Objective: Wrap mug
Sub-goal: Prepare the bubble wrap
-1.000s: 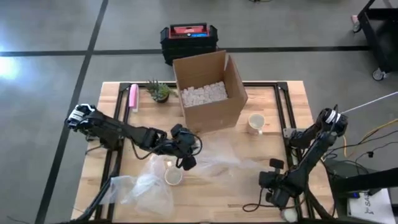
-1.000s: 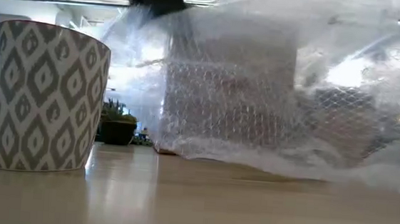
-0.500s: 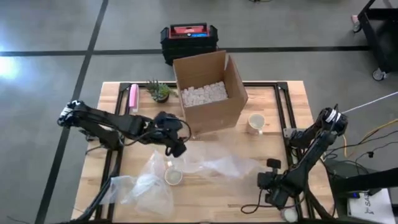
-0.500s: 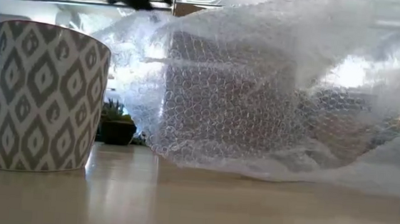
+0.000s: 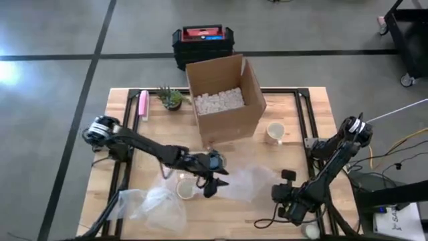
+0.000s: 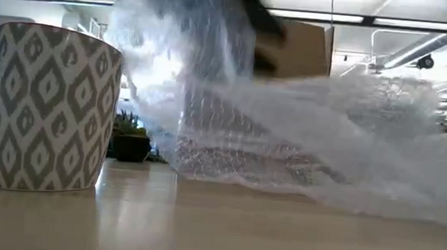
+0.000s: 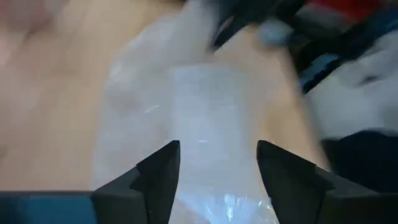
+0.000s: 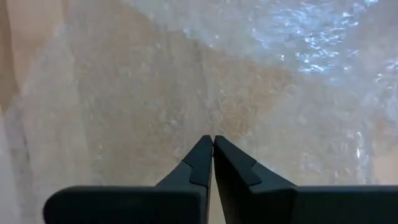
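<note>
A grey-and-white patterned mug (image 5: 186, 190) (image 6: 49, 107) stands upright on the wooden table. Right of it lies a clear bubble wrap sheet (image 5: 246, 185) (image 6: 302, 139), one part rising steeply near the mug. My left gripper (image 5: 212, 183) (image 7: 217, 168) is open just right of the mug, with wrap between and beyond its fingers. My right gripper (image 5: 283, 179) (image 8: 213, 146) is shut at the sheet's right edge, pointing over the wrap. My left gripper has a raised part of the bubble wrap (image 7: 211, 143) between its open fingers; I cannot tell whether the fingers touch it. My right gripper points its shut tips at the wrap lying flat on the table (image 8: 214, 115); I cannot tell whether they touch it.
An open cardboard box (image 5: 224, 100) with white filling stands at the far middle. A cream mug (image 5: 275, 132) sits right of it. A small plant (image 5: 172, 98) and a pink object (image 5: 142, 104) are at the far left. More crumpled wrap (image 5: 157, 204) lies near the front left.
My left gripper swung first toward the table's far left, then back toward the near right, ending right of the mug. The bubble wrap sheet has drawn in and bunched: its right part has sunk low, and the part near the mug now stands steep.
</note>
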Action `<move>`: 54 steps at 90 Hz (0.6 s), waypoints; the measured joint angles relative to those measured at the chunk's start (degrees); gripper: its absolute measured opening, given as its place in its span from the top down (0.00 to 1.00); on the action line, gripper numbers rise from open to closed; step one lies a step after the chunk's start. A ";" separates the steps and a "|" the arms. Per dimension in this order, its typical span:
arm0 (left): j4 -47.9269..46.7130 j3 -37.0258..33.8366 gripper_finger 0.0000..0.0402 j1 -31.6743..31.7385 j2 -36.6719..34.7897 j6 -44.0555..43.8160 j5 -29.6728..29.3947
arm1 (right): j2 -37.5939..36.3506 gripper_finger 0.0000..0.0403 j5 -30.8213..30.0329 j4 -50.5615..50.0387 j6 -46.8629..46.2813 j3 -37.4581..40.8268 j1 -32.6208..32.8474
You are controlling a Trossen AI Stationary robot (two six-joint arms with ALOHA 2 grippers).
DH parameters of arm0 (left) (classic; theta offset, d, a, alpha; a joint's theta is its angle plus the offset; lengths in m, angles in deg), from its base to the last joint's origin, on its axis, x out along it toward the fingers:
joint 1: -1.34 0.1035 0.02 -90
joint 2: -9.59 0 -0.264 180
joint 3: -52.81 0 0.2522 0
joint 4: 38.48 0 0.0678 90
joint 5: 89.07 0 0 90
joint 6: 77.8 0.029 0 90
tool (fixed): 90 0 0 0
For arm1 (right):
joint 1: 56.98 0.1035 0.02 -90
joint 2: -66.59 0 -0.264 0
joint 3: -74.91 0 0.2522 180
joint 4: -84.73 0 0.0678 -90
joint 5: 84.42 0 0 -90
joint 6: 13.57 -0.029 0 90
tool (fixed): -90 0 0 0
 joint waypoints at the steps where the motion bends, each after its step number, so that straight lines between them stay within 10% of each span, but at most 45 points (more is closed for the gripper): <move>1: -0.85 0.47 0.55 0.07 0.22 0.24 -0.49 | 0.00 1.00 0.01 0.06 -0.06 0.01 0.02; 28: -15.51 12.99 0.68 -0.39 -3.11 4.54 12.27 | 0.00 1.00 0.02 1.11 -0.92 0.30 0.57; 54: -25.40 14.11 0.66 -0.84 -1.65 1.81 11.54 | 0.00 1.00 -0.10 2.14 -1.32 2.17 0.60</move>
